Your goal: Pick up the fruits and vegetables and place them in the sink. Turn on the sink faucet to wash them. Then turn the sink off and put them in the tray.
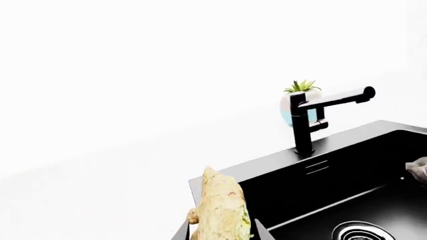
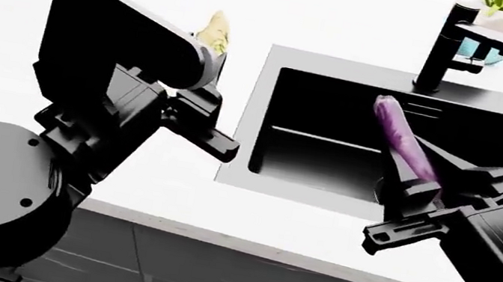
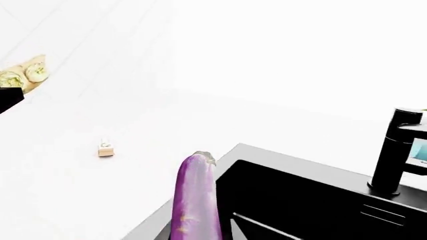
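A knobbly tan ginger root (image 1: 220, 210) stands up between the fingers of my left gripper (image 1: 223, 233), which is shut on it. In the head view the ginger root (image 2: 215, 31) is held above the white counter, just left of the black sink (image 2: 243, 132). My right gripper (image 3: 200, 233) is shut on the purple eggplant (image 3: 195, 195). That eggplant (image 2: 403, 142) points up over the basin of the sink (image 3: 300, 162). The black sink faucet (image 2: 437, 57) stands at the back rim, its spout over the basin, and no water shows. The tray is out of view.
A white-and-blue plant pot (image 2: 498, 21) stands behind the faucet (image 1: 303, 125). The chrome drain strainer (image 1: 360, 231) lies on the sink floor. A small tan piece (image 3: 105, 149) lies on the counter left of the sink. The counter's front edge (image 2: 264, 249) runs below both arms.
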Robot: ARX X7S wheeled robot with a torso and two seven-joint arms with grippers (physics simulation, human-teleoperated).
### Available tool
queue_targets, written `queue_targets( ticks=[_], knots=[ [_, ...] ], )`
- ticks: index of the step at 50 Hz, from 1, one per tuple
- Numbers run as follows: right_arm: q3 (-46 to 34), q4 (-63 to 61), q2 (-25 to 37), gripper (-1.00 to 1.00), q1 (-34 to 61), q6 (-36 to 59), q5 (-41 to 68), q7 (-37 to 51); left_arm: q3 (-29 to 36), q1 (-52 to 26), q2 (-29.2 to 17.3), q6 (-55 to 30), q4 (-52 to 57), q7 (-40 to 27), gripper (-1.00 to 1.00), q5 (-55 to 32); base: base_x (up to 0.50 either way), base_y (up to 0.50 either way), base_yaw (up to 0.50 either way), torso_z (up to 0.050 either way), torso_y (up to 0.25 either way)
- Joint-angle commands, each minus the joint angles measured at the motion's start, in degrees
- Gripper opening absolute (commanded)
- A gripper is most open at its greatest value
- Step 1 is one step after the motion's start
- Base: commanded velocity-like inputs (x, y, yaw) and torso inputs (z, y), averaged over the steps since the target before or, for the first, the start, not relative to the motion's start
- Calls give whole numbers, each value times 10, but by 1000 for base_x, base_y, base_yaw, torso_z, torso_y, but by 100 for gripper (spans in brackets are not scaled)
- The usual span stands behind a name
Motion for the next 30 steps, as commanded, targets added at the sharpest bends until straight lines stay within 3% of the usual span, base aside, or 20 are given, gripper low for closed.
queue_targets(
  ticks=[1, 16, 30],
  knots=[
    [-4, 12, 5, -100, -1, 2, -7, -6, 16, -6, -13, -13, -6, -2, -100, -11, 61, -496, 0, 0, 0],
    [3, 27, 60, -100, 33, 29, 76, 37, 18, -71, -18, -28, -43, -18, -100, -37, 61, -496, 0, 0, 0],
    [-14, 51, 93, -100, 59, 42, 106, 67, 40, -89, -26, -35, -60, -2, -100, -20, 52, -425, -71, 49, 0]
  ],
)
